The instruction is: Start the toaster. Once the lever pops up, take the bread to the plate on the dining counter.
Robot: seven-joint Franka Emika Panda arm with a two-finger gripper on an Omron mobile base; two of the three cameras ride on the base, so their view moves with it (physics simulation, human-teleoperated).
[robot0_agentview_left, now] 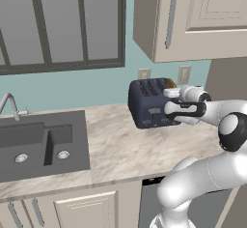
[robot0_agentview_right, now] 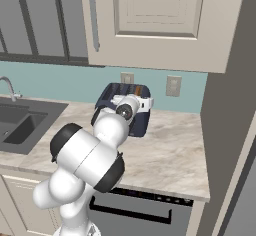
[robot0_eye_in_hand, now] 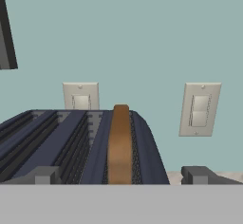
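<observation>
Hand (robot0_eye_in_hand: 121, 175) hovering just over toaster (robot0_agentview_left: 147, 104), fingers (robot0_eye_in_hand: 45, 174) standing wide apart, gripping nothing. Bread (robot0_eye_in_hand: 119, 144) sitting upright in 1 slot.

One toaster (robot0_agentview_left: 147, 104) with four slots, one bread (robot0_eye_in_hand: 119, 144) slice, two wall outlets (robot0_eye_in_hand: 199, 109), perhaps two sink (robot0_agentview_left: 41, 145) basins.

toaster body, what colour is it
Dark navy blue; the toaster shows it best in the left base view, standing on the marble worktop.
</observation>
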